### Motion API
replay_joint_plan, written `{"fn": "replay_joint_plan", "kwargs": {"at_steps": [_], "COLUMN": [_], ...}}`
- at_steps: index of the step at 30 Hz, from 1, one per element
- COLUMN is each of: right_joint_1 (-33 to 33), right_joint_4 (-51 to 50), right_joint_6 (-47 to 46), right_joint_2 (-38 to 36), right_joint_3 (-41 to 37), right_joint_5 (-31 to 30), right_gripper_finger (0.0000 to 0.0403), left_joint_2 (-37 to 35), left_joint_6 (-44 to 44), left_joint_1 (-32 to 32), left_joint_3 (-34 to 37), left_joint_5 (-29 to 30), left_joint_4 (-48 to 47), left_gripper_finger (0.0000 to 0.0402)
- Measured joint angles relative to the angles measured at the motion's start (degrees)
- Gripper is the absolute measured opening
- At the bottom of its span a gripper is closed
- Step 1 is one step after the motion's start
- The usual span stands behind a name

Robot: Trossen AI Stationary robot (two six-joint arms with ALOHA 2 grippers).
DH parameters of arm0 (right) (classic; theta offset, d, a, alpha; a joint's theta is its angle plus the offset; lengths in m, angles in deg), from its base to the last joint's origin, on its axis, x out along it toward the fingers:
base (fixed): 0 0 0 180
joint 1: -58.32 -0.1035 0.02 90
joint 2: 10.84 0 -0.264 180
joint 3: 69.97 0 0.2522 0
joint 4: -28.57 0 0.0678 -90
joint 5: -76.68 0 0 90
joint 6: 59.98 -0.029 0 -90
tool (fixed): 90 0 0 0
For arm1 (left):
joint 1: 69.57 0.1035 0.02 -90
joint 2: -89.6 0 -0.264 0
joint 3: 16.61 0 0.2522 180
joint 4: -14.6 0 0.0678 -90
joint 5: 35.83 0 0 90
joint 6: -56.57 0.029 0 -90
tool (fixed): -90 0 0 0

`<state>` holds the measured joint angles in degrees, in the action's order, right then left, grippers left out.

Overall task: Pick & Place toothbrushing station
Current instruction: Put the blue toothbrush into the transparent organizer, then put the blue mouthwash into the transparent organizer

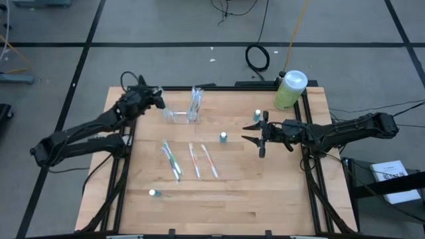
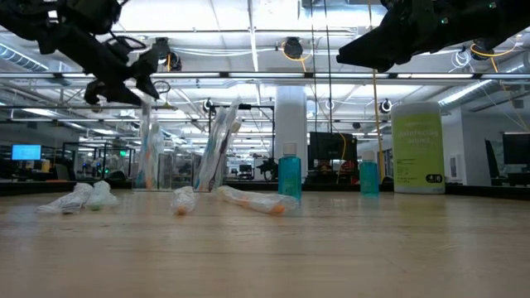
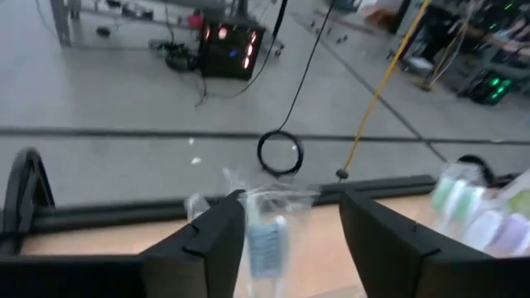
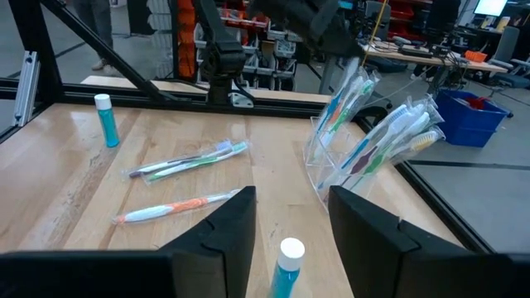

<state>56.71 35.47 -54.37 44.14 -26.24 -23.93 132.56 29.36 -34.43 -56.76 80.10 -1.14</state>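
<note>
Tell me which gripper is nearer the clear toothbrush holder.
Left. The left gripper hangs just beside the clear toothbrush holder, at the table's far left, jaws open. The right gripper hovers well off to the holder's other side, near two small blue bottles.

Clear glossy plastic toothbrushing station (image 1: 186, 113); smooth wood table (image 1: 265, 192).

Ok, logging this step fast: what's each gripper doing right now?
Left gripper: open, holding nothing, beside the toothbrushing station.
Right gripper: open, empty, above the table.
</note>
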Motion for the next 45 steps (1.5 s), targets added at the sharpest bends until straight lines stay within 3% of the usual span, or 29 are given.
{"fn": "replay_joint_plan", "kwargs": {"at_steps": [6, 12, 19, 25, 31, 39, 45], "right_joint_1": [0.00, 0.00, 0.00, 0.00, 0.04, 0.22, 2.33], "right_joint_4": [0.01, 0.00, 0.00, -0.85, -2.91, -12.80, -16.95], "right_joint_6": [0.00, 0.00, 0.00, 0.70, 0.97, 0.87, -2.81], "right_joint_2": [0.00, 0.02, 0.00, 0.01, 0.02, -0.37, -0.59], "right_joint_3": [0.01, 0.02, 0.00, 0.00, 0.00, 0.00, 0.00], "right_joint_5": [0.00, 0.00, 0.00, -0.04, -0.64, -13.73, -14.82], "right_gripper_finger": [0.0145, 0.0144, 0.0145, 0.0146, 0.0146, 0.0144, 0.0143], "left_joint_2": [-5.39, -6.38, -6.38, -6.40, -6.23, -6.23, -6.23], "left_joint_6": [2.96, 4.84, 7.53, 14.64, 17.73, 18.10, 19.42], "left_joint_1": [0.00, 0.00, -2.03, -8.19, -16.35, -26.80, -32.58], "left_joint_3": [0.00, -0.02, -0.02, -0.07, -0.07, -0.07, -0.07], "left_joint_5": [0.04, 0.16, -8.00, -9.49, -10.00, -10.23, -6.22], "left_joint_4": [-0.03, -2.32, 3.45, 9.68, 9.57, 9.59, 9.60], "left_gripper_finger": [0.0211, 0.0212, 0.0212, 0.0212, 0.0212, 0.0212, 0.0212]}}
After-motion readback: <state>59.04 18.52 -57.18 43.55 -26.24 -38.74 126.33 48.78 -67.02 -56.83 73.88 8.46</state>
